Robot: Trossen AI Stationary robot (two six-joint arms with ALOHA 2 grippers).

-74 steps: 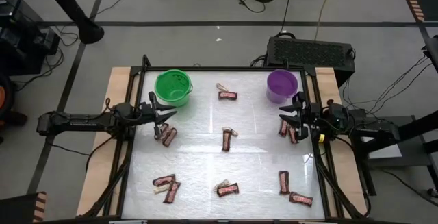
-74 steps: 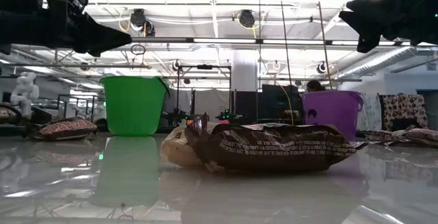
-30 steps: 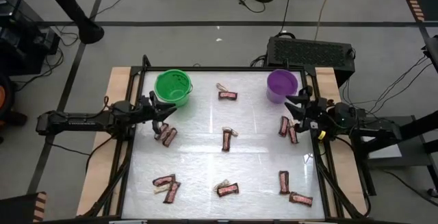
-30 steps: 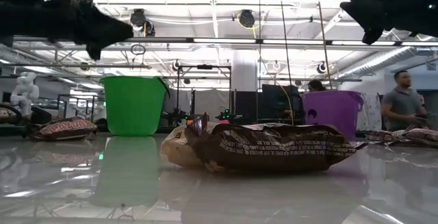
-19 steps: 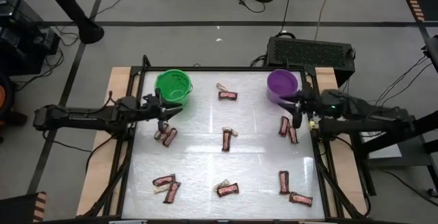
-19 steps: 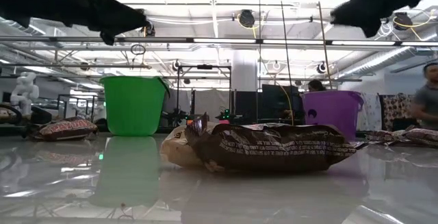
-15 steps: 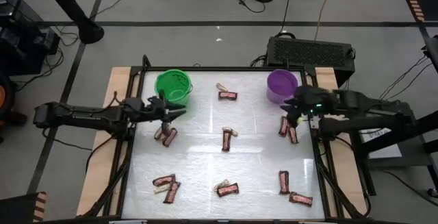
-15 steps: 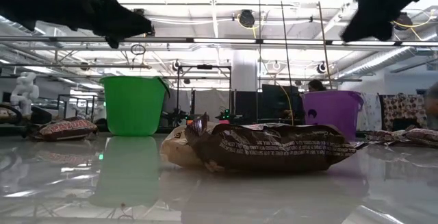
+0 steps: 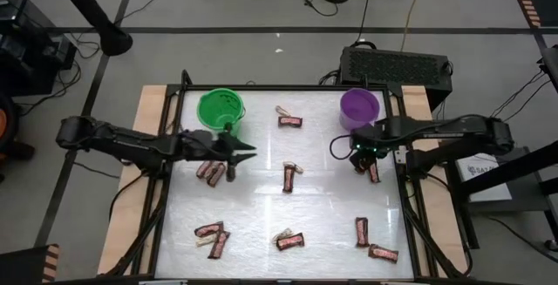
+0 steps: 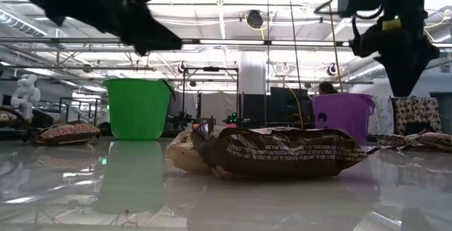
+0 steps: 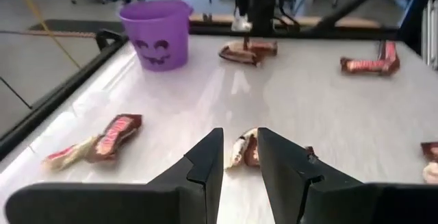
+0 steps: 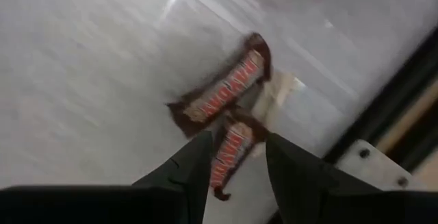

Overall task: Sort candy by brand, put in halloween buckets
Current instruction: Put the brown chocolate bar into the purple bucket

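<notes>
Progress: sorting appears barely started, if at all. The green bucket (image 9: pixel 219 109) sits at the far left of the white table (image 9: pixel 331 198), the purple bucket (image 9: pixel 358 107) at the far right; looking down into both from the high view, no candy can be made out inside.

Candy on the table, all loose:
- far edge, between the buckets: a red-brown bar with a pale piece beside it (image 9: pixel 288 118)
- centre: bar plus pale piece (image 9: pixel 289 177)
- left, below the green bucket: cluster (image 9: pixel 211 172)
- right edge: bars (image 9: pixel 370 168)
- near row: three more groups, e.g. (image 9: pixel 214 237)

Left gripper (image 9: pixel 246 152): reaches over the table just right of the left cluster. In its wrist view the fingers (image 11: pixel 205 161) stand a little apart with nothing between them; the centre candy lies ahead.

Right gripper (image 12: pixel 236 159): poised directly above the right-edge bars (image 12: pixel 222 94), jaws parted and empty, no contact visible.

Judgement: both arms seem to be at the approach stage; essentially all pieces remain to be picked and dropped.
</notes>
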